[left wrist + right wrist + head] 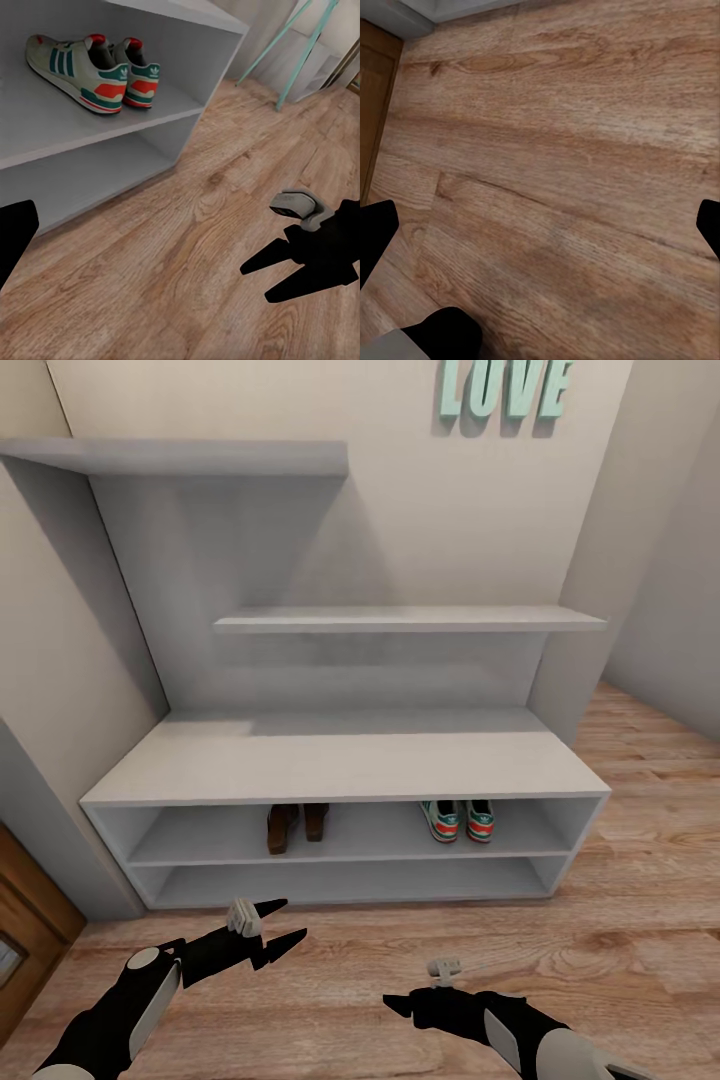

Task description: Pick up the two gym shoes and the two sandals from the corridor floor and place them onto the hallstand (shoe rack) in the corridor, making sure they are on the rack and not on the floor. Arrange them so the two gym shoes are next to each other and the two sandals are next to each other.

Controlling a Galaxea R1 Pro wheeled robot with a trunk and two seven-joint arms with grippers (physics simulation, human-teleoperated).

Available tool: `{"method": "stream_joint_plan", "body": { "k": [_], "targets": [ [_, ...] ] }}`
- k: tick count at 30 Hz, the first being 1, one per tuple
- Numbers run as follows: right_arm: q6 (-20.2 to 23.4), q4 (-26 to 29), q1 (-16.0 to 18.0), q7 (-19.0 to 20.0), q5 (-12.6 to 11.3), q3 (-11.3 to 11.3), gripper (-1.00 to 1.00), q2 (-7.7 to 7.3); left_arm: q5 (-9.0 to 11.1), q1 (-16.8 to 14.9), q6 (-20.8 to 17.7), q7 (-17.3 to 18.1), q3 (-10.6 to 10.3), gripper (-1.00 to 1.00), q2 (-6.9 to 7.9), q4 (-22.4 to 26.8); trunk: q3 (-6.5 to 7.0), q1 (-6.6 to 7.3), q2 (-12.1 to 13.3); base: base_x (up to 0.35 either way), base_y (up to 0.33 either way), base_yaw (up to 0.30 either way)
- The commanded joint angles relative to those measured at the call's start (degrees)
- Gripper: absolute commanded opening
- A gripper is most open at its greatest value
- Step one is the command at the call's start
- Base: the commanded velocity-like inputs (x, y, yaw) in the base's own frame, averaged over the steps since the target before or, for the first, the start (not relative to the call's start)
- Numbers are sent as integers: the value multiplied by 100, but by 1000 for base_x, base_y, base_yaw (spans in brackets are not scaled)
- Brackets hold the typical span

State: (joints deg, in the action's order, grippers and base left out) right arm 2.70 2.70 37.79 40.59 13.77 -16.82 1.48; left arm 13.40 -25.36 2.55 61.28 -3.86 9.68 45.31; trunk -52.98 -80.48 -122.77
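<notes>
Left tool (285, 925) spread, empty; right tool (395, 1005) seemingly likewise.

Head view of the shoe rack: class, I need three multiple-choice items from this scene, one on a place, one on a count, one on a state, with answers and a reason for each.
1. Where do the two gym shoes stand?
A. on the rack's broad top
B. on the upper open shelf of the hallstand
C. on the floor

2. How many shoes in all sit on that shelf?
A. two
B. three
C. four

3. What state is the left claw in?
A. open and empty
B. shut on a sandal
C. shut on a gym shoe

Answers: 1 B, the sneakers sit side by side at the shelf's right part. 2 C, the two sandals stand left of them. 3 A, its fingers are spread over the corridor floor with nothing between.
</notes>
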Motion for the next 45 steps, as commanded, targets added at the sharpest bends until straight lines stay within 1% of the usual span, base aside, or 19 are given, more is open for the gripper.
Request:
{"method": "stream_joint_plan", "body": {
  "k": [1, 45],
  "targets": [
    [29, 11, 0, 19, 47, -49, 100, 2, 38, -4, 26, -3, -27, 100, 8, -5, -5, 1, -2, 0, 0, 0],
    [29, 11, 0, 19, 47, -49, 100, 2, 35, -4, 26, 15, -36, 100, -2, -5, -5, 1, -2, 0, 0, 0]
  ]
}}
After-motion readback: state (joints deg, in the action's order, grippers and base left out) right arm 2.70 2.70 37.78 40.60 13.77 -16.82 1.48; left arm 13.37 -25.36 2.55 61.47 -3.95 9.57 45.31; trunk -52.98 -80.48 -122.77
